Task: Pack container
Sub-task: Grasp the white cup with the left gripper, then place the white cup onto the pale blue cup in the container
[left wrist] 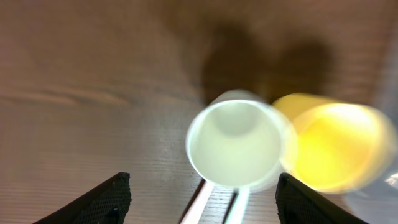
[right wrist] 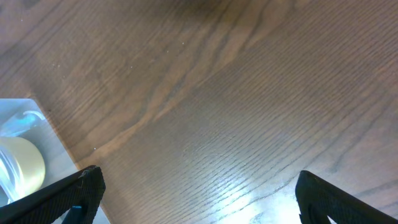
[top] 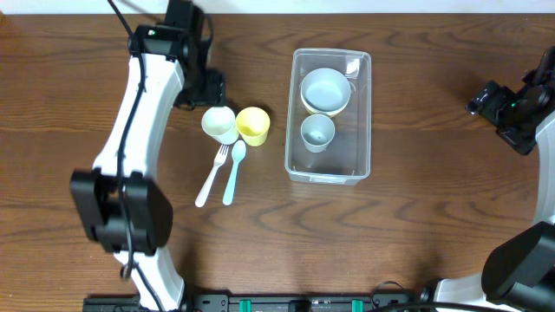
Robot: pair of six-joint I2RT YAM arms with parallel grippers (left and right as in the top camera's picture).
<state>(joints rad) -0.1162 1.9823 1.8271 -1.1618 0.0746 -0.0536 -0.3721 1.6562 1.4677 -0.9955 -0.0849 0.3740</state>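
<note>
Overhead view: the container [top: 291, 113] stands right of centre on the table [top: 434, 234], holding a white bowl [top: 325, 89] and a small whitish cup [top: 317, 132]. Just to its left, a yellow cup [top: 253, 126] and a pale green cup [top: 218, 123] stand side by side, with a white fork [top: 211, 176] and a light blue spoon [top: 233, 172] lying beside them. The left gripper [top: 206, 87], fingers spread wide and empty, hovers by the pale green cup; the right gripper [top: 503, 106], also wide and empty, is well to the container's right.
</note>
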